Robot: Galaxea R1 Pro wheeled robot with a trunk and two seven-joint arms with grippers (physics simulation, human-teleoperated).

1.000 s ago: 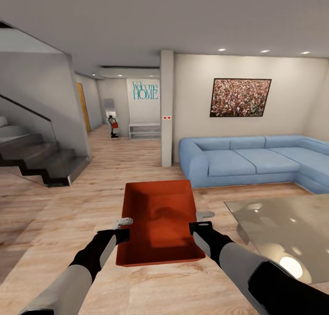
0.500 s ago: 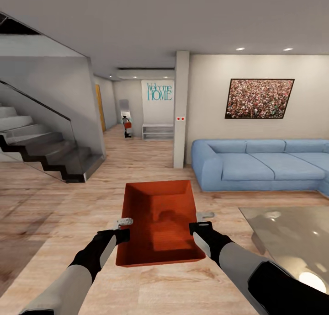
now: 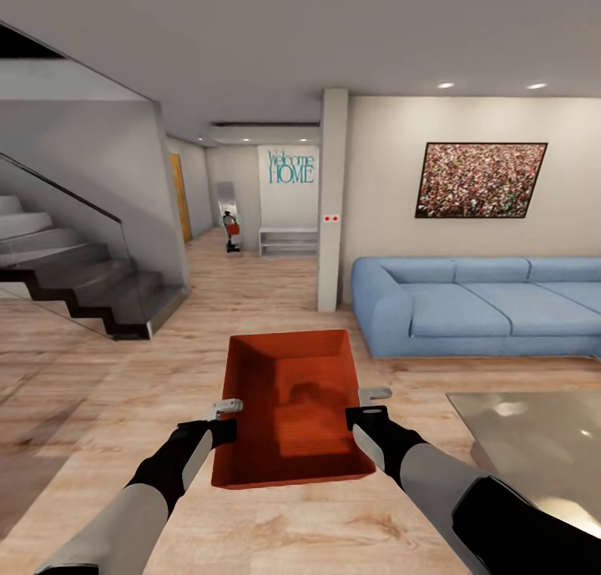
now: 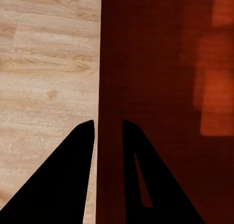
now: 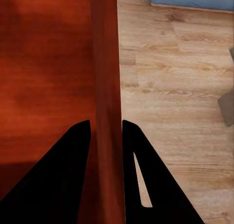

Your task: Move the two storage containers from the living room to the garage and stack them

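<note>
Running lengthwise away from the robot, the storage container [image 3: 290,408] hangs between both arms, left gripper [image 3: 224,419] and right gripper [image 3: 364,414] each clamped on a long side wall, equally near.

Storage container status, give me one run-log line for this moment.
place: living room | storage container: carried over wood floor | left hand: clamped on left wall | right hand: clamped on right wall | ahead: hallway, blue sofa

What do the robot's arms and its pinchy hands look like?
Each arm has a light grey forearm and a black wrist. The left gripper and right gripper are black, with small silver-grey metal parts showing beside them. Seen from the wrist cameras, the jaws are plain black pointed wedges. I see no cables or markings.
</note>
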